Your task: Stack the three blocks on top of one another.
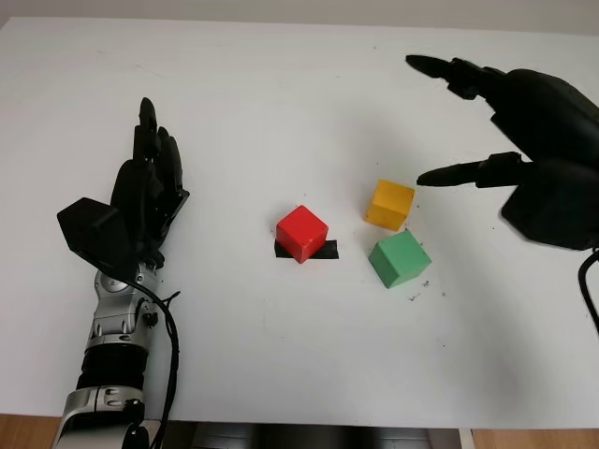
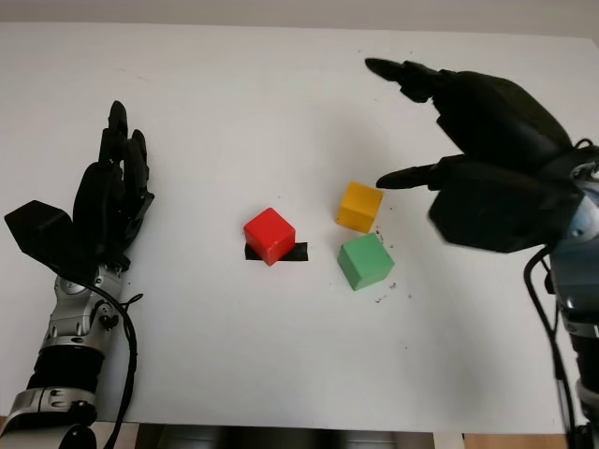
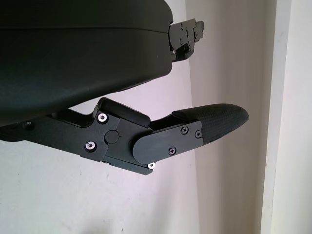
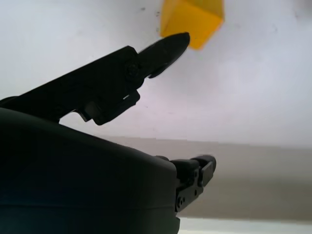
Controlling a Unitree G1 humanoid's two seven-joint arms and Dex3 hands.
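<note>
Three blocks sit on the white counter (image 1: 281, 374), none stacked: one red block (image 1: 301, 233), one yellow block (image 1: 389, 204) and one green block (image 1: 400, 259). The red block stands near the middle of the counter, on a strip of black tape (image 1: 323, 251) that shows from under it. The yellow and green blocks lie to its right, close together but apart, the yellow one farther from the robot and the green one nearer. A few dark specks mark the counter beside the green block. Nothing lies between the blocks and either hand.

The right hand (image 1: 477, 122) hovers above the counter to the right of the yellow block, open and holding nothing; one fingertip (image 1: 432, 176) points toward the yellow block's upper edge, just beside it, while another finger reaches out higher up. The left hand (image 1: 150, 187) is well apart at the counter's left side, open, fingers pointing away from the robot.
</note>
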